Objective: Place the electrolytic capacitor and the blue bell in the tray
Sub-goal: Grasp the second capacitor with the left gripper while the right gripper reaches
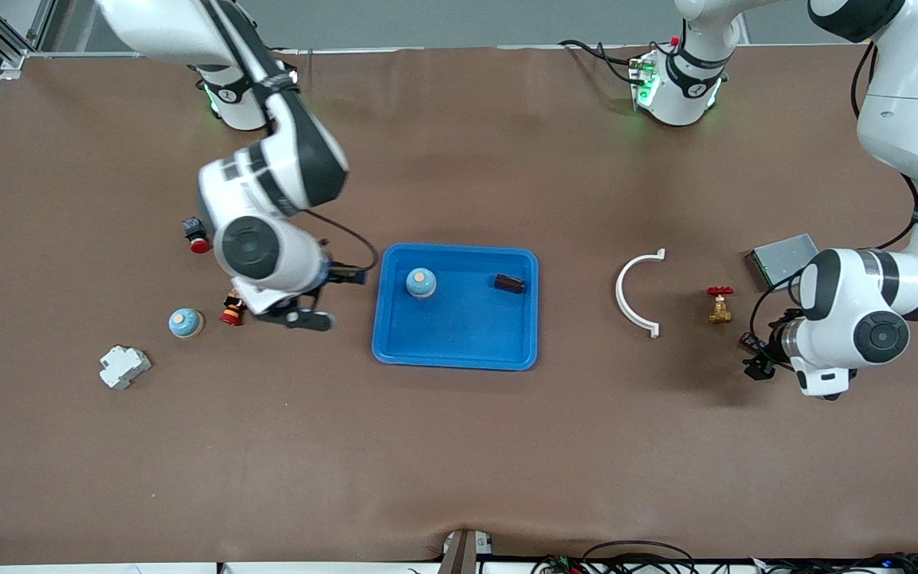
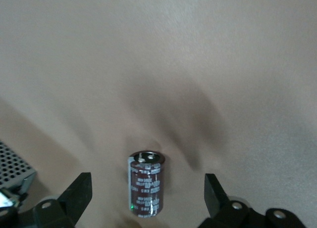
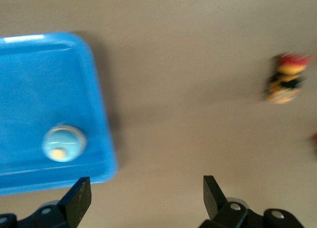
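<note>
One blue tray (image 1: 456, 335) sits mid-table. It holds two items: one blue bell (image 1: 421, 282) in the corner toward the right arm's end, and one dark cylindrical part (image 1: 509, 283) lying on its side near the rim toward the left arm's end.

A second blue bell (image 1: 186, 322) stands on the table toward the right arm's end, outside the tray. One electrolytic capacitor (image 2: 145, 183) lies on its side on the bare table under the left wrist.

The right gripper (image 1: 311, 307) is over the table beside the tray, between it and a small red-topped figure (image 1: 233, 309). Its fingers (image 3: 79, 197) are spread wide and grasp nothing. The left gripper (image 2: 147, 198) is over the capacitor, fingers (image 2: 78, 191) parted on either side of it and not touching it.

Other single items:
- one red push button (image 1: 196, 235);
- one white plastic block (image 1: 123, 367);
- one white curved clip (image 1: 636, 293);
- one brass valve (image 1: 719, 304) with a red handle;
- one grey perforated metal box (image 1: 782, 259).
</note>
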